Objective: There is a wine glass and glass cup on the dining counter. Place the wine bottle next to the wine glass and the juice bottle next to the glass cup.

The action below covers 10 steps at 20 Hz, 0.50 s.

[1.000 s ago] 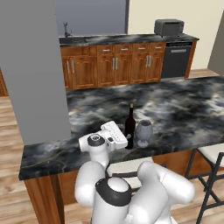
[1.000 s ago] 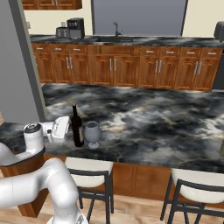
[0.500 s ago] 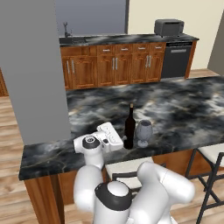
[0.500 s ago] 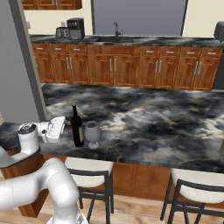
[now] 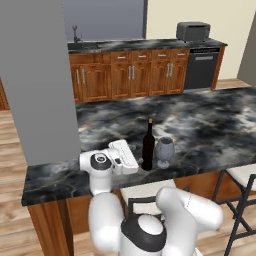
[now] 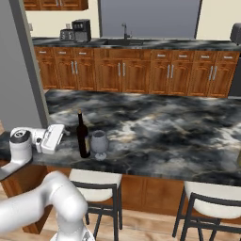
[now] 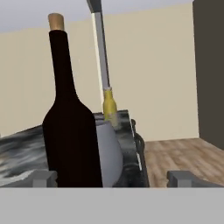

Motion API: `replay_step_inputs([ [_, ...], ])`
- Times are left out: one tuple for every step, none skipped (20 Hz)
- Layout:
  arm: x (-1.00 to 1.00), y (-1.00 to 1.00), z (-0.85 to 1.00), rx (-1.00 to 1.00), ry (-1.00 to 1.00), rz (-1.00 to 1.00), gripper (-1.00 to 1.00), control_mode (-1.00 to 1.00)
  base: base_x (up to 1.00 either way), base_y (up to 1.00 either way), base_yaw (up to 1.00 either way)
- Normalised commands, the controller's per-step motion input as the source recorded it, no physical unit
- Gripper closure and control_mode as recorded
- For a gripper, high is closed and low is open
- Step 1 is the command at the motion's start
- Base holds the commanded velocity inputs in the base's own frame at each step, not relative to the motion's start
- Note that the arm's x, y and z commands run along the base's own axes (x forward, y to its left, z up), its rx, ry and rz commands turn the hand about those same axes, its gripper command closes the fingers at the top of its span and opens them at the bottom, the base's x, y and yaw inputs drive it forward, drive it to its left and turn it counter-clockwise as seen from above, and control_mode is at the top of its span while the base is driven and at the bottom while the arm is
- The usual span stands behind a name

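Dark glass wine bottle (image 5: 148, 145) stands centre-frame on the table (image 5: 210, 120), just beside the wine glass (image 5: 164, 151); likely heavy, rigid, slick, so grasp its wide lower body; gripper (image 5: 131, 160) spread wide, holding nothing; yellow juice bottle (image 7: 110, 106) stands mid-frame behind.

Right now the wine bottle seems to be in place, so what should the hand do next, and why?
Probably back straight away: the hand is open, with the wine bottle upright beside the wine glass. The juice bottle stands far along the dining counter.

Dining counter (image 5: 200, 120): wine bottle (image 5: 148, 145) upright just beside wine glass (image 5: 164, 150); juice bottle (image 7: 109, 107) seemingly far end.
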Motion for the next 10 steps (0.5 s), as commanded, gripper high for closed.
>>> replay_step_inputs([
  [-0.42, 0.00, 0.36, 0.21, 0.00, 0.03, -1.00, -1.00, 0.00, 0.00, 0.00],
  [-0.43, 0.00, 0.35, 0.19, 0.00, 0.04, -1.00, -1.00, 0.00, 0.00, 0.00],
  [-0.44, 0.00, 0.35, 0.18, 0.00, 0.06, -1.00, -1.00, 0.00, 0.00, 0.00],
  [-0.47, 0.00, 0.34, 0.15, 0.00, 0.09, -1.00, -1.00, 0.00, 0.00, 0.00],
  [-0.47, 0.00, 0.33, 0.15, 0.01, 0.12, -1.00, -1.00, 0.00, 0.00, 0.00],
  [-0.45, 0.00, 0.32, 0.15, 0.05, 0.15, -1.00, -1.00, 0.00, 0.00, 0.00],
  [-0.45, 0.00, 0.32, 0.15, 0.09, 0.18, -1.00, -1.00, 0.00, 0.00, 0.00],
  [-0.46, 0.00, 0.31, 0.13, 0.09, 0.21, -1.00, -1.00, 0.00, 0.00, 0.00],
  [-0.46, 0.00, 0.31, 0.13, 0.10, 0.25, -1.00, -1.00, 0.00, 0.00, 0.00],
  [-0.44, 0.00, 0.29, 0.13, 0.13, 0.27, -1.00, -1.00, 0.00, 0.00, 0.00],
])
